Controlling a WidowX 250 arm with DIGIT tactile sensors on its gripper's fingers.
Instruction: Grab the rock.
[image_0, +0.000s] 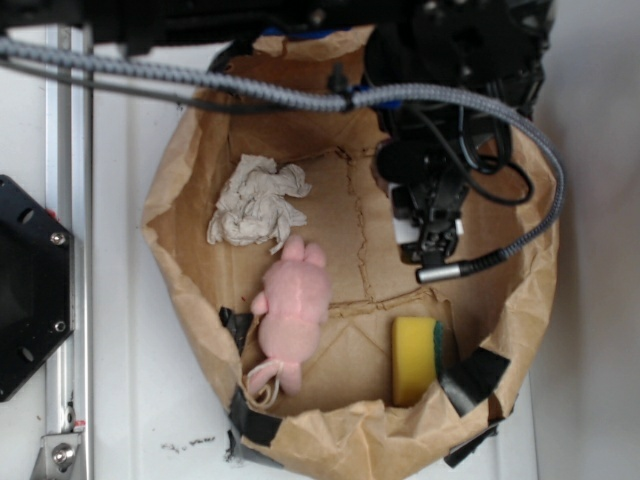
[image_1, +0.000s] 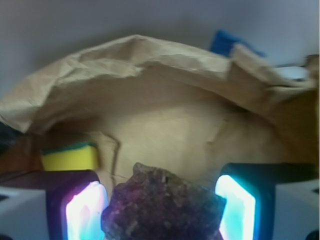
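Note:
The rock (image_1: 162, 207) is a dark brown, rough, mottled lump. In the wrist view it sits between my two glowing pads and touches both: the left pad (image_1: 85, 212) and the right pad (image_1: 235, 207). My gripper (image_1: 160, 200) is shut on it. In the exterior view my gripper (image_0: 428, 245) reaches down into the right side of the brown paper bag (image_0: 180, 290). The arm hides the rock in that view.
Inside the bag lie a crumpled whitish paper wad (image_0: 257, 203), a pink plush toy (image_0: 293, 315) and a yellow sponge (image_0: 413, 360), which also shows in the wrist view (image_1: 69, 156). The bag's wall (image_1: 165, 90) rises close ahead. A grey braided cable (image_0: 540, 180) loops over the rim.

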